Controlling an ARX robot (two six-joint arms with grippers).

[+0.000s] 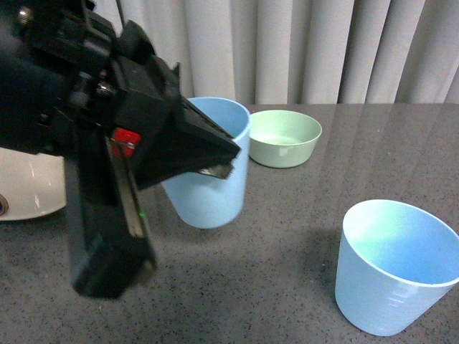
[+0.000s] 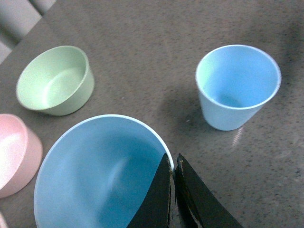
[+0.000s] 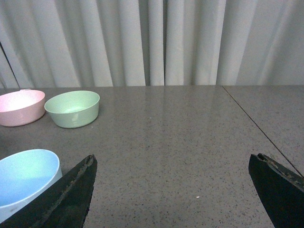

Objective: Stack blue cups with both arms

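My left gripper (image 1: 228, 163) is shut on the rim of one light blue cup (image 1: 215, 188), one finger inside and one outside. The cup looks lifted a little off the grey table, with a shadow under it. In the left wrist view the same cup (image 2: 90, 175) fills the near part, with the gripper (image 2: 173, 161) pinching its rim. The second blue cup (image 1: 394, 266) stands upright on the table at the front right; it also shows in the left wrist view (image 2: 237, 85) and the right wrist view (image 3: 23, 178). My right gripper (image 3: 171, 166) is open and empty above bare table beside that cup.
A green bowl (image 1: 285, 137) stands behind the held cup; it also shows in both wrist views (image 2: 54, 80) (image 3: 73, 108). A pink bowl (image 2: 14, 152) sits beside it (image 3: 19, 107). A white object (image 1: 29, 183) lies at the left edge. White curtains hang behind the table.
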